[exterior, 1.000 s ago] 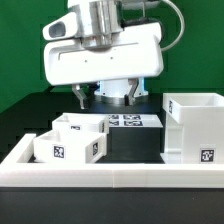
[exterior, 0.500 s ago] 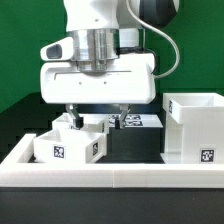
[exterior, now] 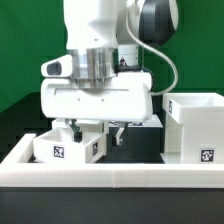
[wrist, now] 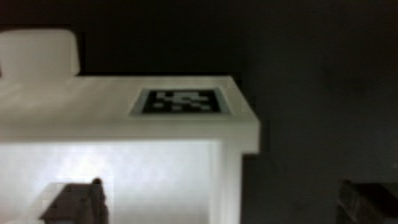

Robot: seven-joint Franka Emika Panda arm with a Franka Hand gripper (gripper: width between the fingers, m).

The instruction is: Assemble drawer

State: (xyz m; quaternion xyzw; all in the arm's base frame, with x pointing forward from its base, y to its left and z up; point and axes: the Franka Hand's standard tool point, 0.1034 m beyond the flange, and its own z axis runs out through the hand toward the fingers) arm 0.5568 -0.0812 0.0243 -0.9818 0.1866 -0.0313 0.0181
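Claw lower than before (jaws apart), now over the tray.

Tool over tray; housing toward exterior view's right.

The tray on the exterior view's left and the housing on its right look like smooth, matt white plastic. Each carries a flat printed black-and-white tag. The low wall along the near edge has the same dull white finish. The table is matt black. The arm has a glossier white plastic shell, and its collar looks like brushed metal. In the blurred wrist view the gripper has dark fingers, perhaps rubbery.
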